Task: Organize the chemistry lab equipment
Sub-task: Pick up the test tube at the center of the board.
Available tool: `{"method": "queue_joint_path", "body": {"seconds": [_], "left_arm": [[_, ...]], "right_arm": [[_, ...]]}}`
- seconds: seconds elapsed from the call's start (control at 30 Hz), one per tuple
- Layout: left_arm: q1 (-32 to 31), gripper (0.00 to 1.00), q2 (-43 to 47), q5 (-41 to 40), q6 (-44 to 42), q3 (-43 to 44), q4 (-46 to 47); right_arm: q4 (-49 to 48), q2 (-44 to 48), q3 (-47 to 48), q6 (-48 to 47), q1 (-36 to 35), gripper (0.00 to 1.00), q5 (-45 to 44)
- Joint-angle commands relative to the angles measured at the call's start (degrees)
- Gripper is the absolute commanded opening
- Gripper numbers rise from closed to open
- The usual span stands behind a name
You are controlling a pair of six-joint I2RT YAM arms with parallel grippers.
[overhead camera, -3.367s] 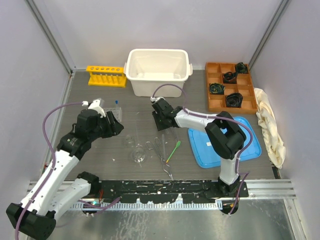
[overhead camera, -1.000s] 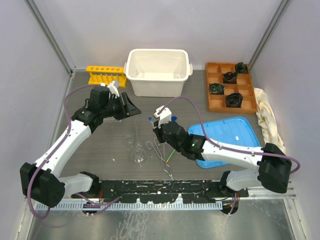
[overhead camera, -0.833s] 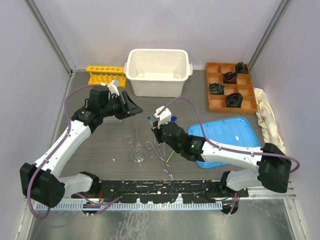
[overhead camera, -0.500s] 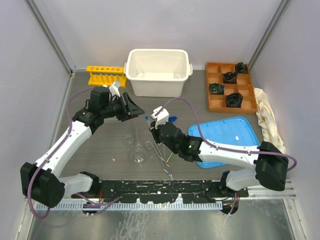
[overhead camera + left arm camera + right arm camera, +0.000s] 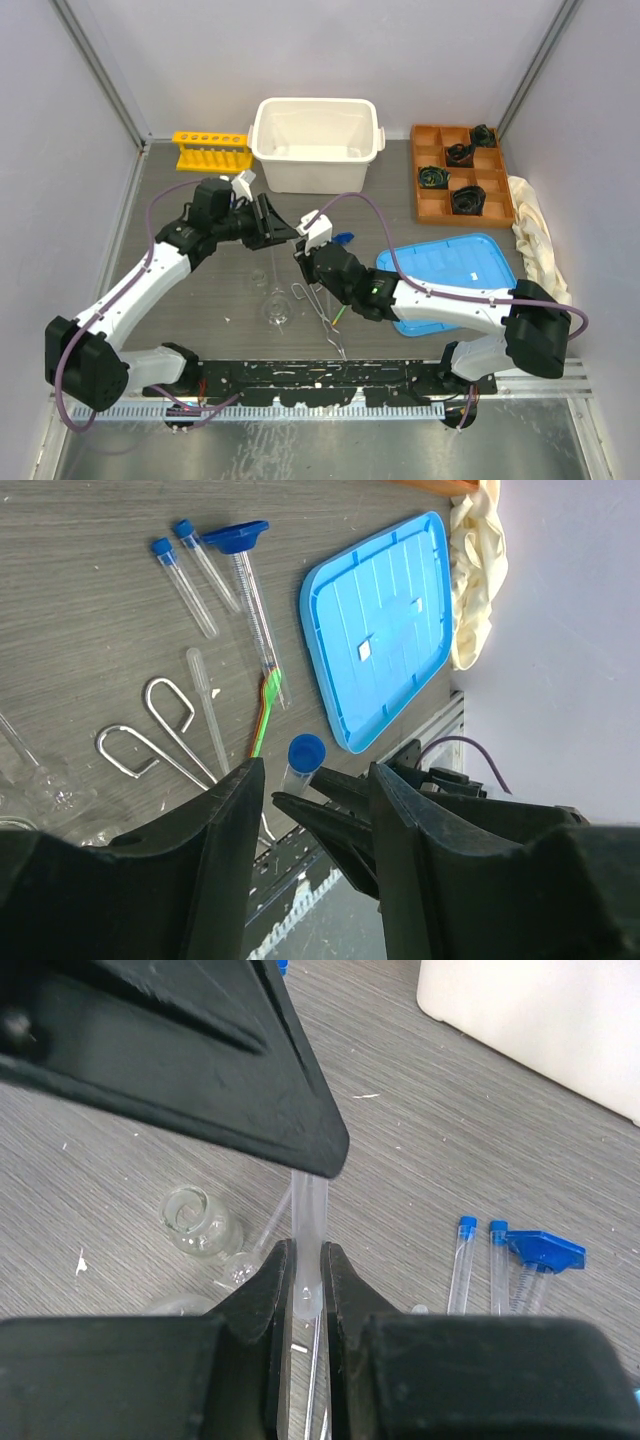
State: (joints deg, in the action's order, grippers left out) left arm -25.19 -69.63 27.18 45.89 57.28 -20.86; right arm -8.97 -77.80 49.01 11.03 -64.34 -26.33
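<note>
My right gripper (image 5: 301,255) (image 5: 305,1260) is shut on a blue-capped test tube (image 5: 308,1210) and holds it upright above the table. In the left wrist view its blue cap (image 5: 305,752) stands between the spread jaws of my open left gripper (image 5: 288,231) (image 5: 315,772), which touches nothing. Two more blue-capped tubes (image 5: 188,588) and the blue-based cylinder (image 5: 248,580) lie on the table. Metal tongs (image 5: 320,300), the green spatula (image 5: 341,312) and small glass flasks (image 5: 275,306) lie below the grippers. The yellow rack (image 5: 210,150) stands at the back left. The clear plastic rack does not show.
A white bin (image 5: 316,140) stands at the back centre. An orange tray with black objects (image 5: 460,175) is at the back right. A blue lid (image 5: 455,280) lies on the right, and a cream cloth (image 5: 540,260) at the right edge.
My left gripper has swung right and closed in around the tube's cap. My right gripper, holding the tube, has shifted slightly left toward it.
</note>
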Motion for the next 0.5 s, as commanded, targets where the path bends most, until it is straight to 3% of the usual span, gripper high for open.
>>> {"method": "queue_joint_path", "body": {"seconds": [0.0,0.47], "left_arm": [[-0.5,0.47,0.0,-0.5,-0.4,0.0,3.2],[-0.7,0.35,-1.6,-2.8,-1.2,1.4,4.0]], "right_arm": [[-2.6,0.1,2.8,-0.2,-0.4,0.01,-0.8],[-2.6,0.1,2.6,0.2,-0.9,0.01,-0.7]]}}
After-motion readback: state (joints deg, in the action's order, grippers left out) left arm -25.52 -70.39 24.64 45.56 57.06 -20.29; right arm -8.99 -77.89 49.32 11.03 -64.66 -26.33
